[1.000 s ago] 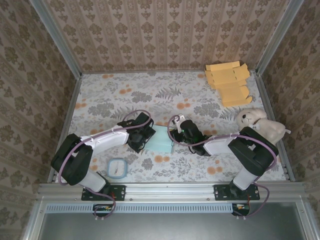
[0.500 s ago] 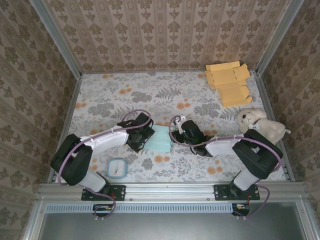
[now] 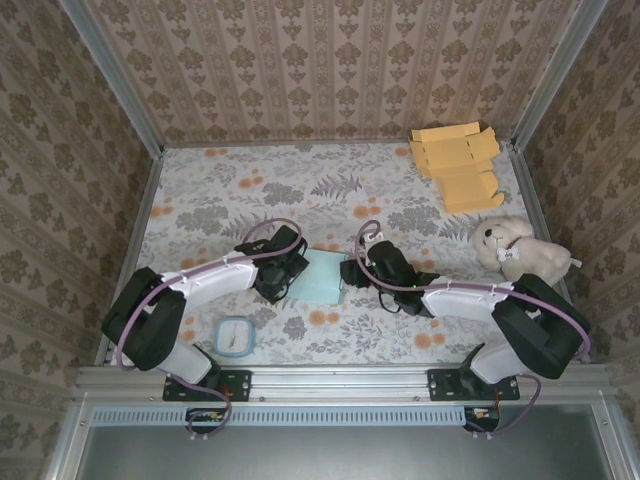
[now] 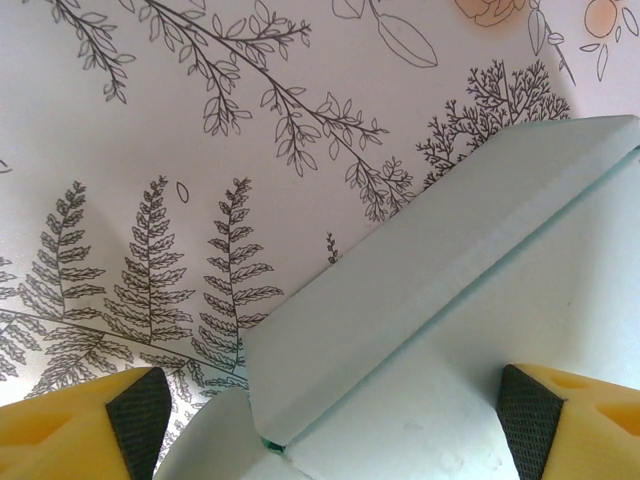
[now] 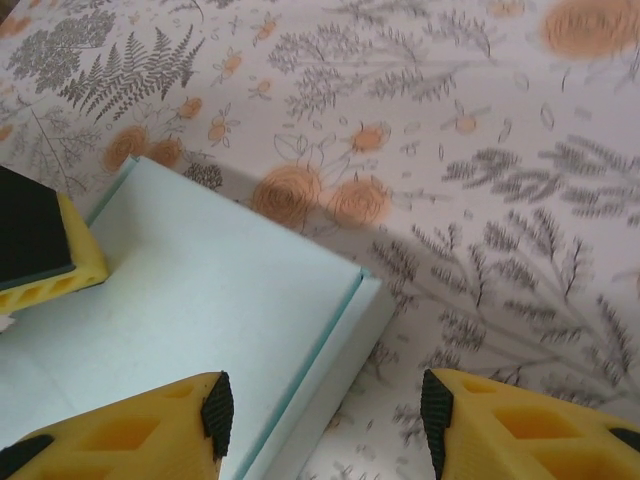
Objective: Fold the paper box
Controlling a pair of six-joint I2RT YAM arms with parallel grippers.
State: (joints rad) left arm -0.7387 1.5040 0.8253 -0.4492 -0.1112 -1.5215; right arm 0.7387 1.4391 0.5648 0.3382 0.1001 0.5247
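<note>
A teddy bear [image 3: 520, 250] lies far right on the floral table [image 3: 300, 190], a small tub [image 3: 236, 337] front-left.

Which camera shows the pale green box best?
Top external: nearly the whole pale green box is visible. The left wrist view shows a folded edge, the right wrist view one corner.

I'm seeing bright, even, diffuse light throughout. Overhead feed sharp, mild wide-angle bend at the edges. Soft shadow right of the paper box [image 5: 200, 290] on right wrist cam; wrist foregrounds slightly soft
</note>
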